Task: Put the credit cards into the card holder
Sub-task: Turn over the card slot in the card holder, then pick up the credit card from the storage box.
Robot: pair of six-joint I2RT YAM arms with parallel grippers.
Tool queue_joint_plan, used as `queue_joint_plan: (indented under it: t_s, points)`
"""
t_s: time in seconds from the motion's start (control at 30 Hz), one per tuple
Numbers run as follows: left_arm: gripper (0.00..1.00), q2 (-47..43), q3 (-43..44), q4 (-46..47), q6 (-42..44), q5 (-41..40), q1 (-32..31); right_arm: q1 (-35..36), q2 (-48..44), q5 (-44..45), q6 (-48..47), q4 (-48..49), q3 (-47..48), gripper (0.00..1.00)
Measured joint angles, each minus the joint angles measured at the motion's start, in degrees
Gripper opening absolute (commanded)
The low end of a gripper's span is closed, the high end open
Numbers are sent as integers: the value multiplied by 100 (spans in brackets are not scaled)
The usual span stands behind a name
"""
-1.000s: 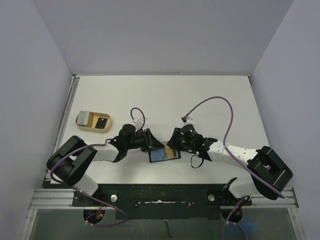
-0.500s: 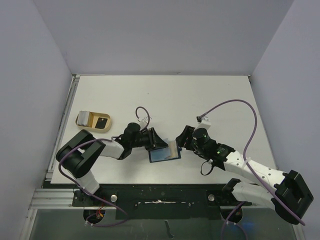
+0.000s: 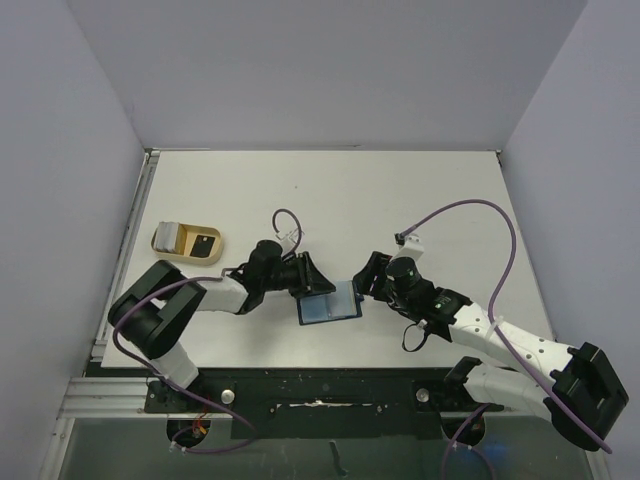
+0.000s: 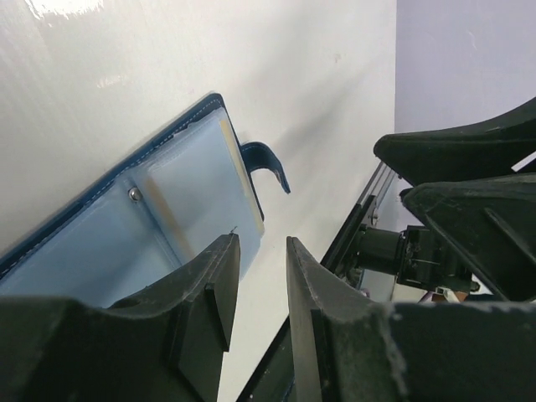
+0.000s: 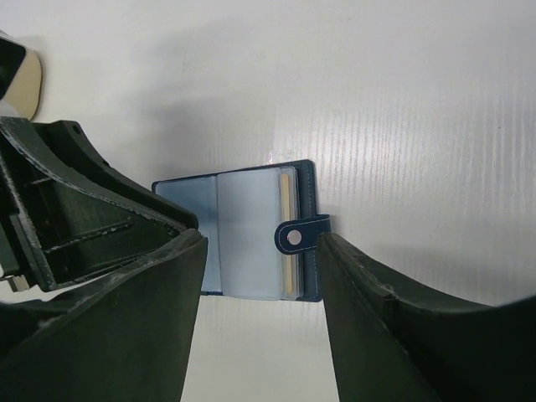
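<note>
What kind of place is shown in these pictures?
Probably a robot test booth, not a home: a white table boxed in by plain walls, with a left arm and right arm mounted on a metal rail.

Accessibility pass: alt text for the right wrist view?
Open card holder lies on the white table, light-blue pockets up, a tan card edge showing by the snap tab. The right gripper hangs open above it; the left gripper overlaps its left edge.
</note>
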Motion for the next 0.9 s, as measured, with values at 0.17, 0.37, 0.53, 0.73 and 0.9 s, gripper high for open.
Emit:
queue_joint_plan:
  t_s: [0.17,0.37,0.53,0.73,0.9]
  points:
    - [29,-627,415,-1314,695,-240,264,0,11,-11,-63,2,0,58]
    - [30,-1526,1279,-3244,1851,-870,1054,0,11,-35,-160,7,-4,59]
    - [30,-1915,1926,-4603,2796,-1421,2173,0,11,-55,-256,59,-59,59]
    - [33,-1961,2424,-5670,3659,-2041,3279,-4,11,-101,-323,129,-87,59]
    - [34,-1917,2487,-5976,4146,-2566,3786,-4,4,-103,-385,138,-125,60]
